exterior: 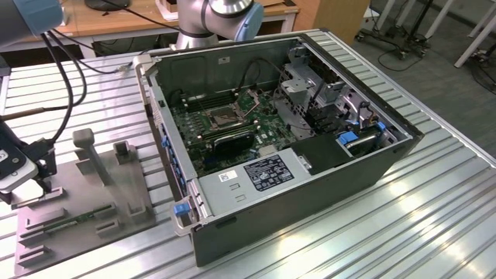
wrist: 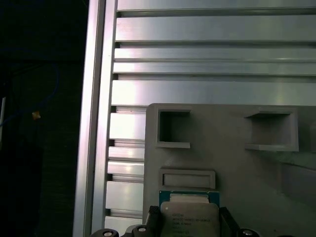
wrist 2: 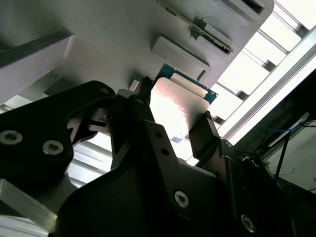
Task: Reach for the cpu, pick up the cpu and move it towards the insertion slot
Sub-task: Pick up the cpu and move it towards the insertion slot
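The cpu is lifted off the grey tray, and the gripper is straddling it from above and clamping its opposite edges. The insertion slot is sitting well apart, inside the open computer case.

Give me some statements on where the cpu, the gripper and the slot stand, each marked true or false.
1. The gripper is at the cpu, over the grey tray. True.
2. The cpu sits in the insertion slot. False: it is above the grey tray, apart from the slot, which is inside the computer case.
3. The computer case lies open, its board showing. True.
4. The grey tray lies at the exterior view's right of the computer case. False: it lies at that view's left.
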You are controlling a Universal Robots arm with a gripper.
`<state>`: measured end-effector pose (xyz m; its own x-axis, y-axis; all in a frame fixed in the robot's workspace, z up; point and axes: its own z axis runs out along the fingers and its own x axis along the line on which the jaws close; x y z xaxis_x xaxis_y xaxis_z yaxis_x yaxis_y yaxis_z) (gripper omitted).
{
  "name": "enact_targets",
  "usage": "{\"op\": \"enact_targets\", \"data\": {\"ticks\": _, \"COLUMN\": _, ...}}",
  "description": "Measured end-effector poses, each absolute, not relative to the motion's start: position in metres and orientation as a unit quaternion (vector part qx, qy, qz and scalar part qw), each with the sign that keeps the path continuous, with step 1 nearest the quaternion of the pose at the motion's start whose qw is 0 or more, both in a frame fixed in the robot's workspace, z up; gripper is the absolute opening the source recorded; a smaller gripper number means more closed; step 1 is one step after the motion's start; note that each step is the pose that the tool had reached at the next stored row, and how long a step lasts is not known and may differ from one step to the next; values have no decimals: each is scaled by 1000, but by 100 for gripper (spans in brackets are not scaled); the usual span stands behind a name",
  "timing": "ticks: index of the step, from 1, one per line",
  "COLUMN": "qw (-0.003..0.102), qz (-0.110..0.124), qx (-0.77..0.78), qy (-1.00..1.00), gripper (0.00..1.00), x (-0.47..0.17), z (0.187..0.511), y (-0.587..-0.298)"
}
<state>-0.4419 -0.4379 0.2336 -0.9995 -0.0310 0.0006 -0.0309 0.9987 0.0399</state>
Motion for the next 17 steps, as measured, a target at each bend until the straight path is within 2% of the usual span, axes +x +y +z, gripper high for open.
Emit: {"op": "enact_targets", "data": {"ticks": 17, "qw": 1, "qz": -20, "qx": 15, "qy": -1000, "gripper": 55, "x": -442, "z": 250, "y": -438}}
